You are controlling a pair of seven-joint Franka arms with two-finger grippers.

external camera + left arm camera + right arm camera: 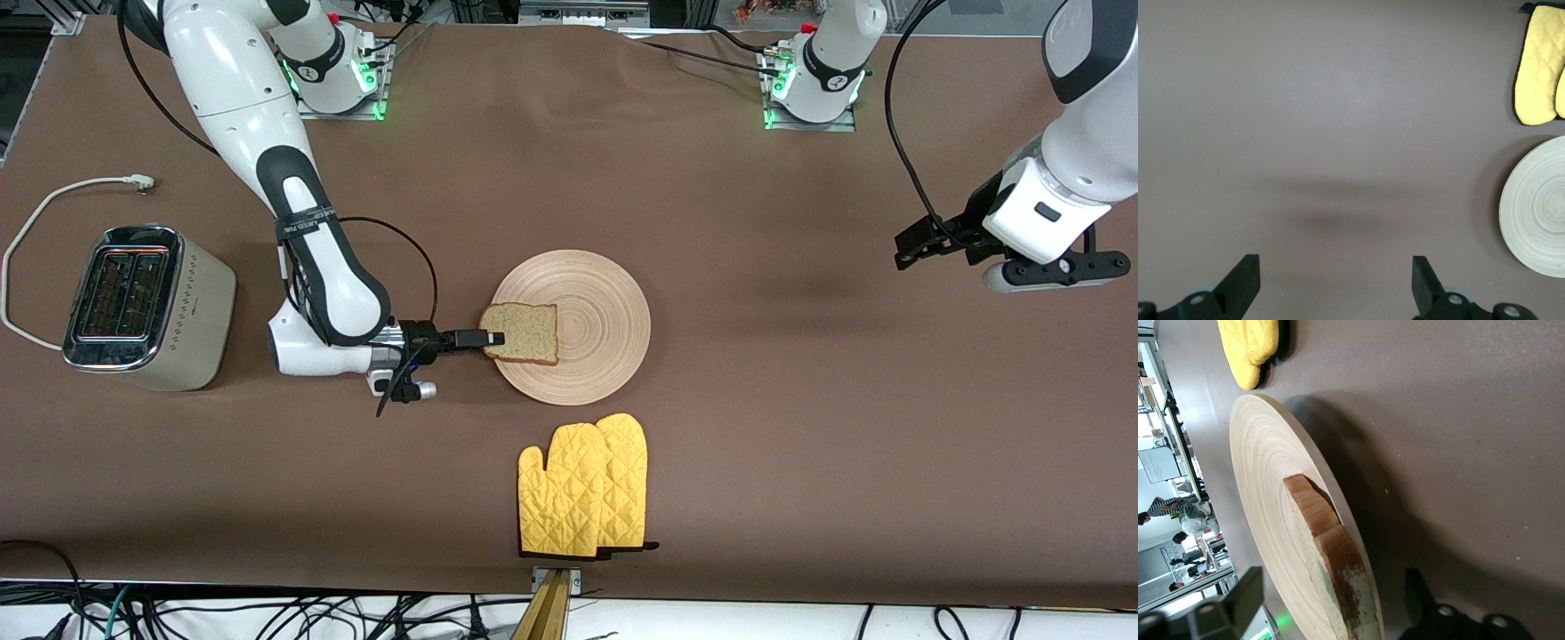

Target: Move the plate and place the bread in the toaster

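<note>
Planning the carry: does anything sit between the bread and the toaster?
Only the right arm's own wrist; the right gripper is at the bread on the plate. No loose object lies before the toaster.

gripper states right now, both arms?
Left gripper: open, empty, over bare table.
Right gripper: open, fingers straddling the bread on the plate, not clamped.

A matt brown table covering lies smooth with faint creases. The plate is pale wood, turned with fine concentric grooves. The bread looks porous and speckled, with a rougher, darker crust. The toaster has matt cream sides and a glossy chrome top. Yellow oven mitts are quilted cloth edged in black.
</note>
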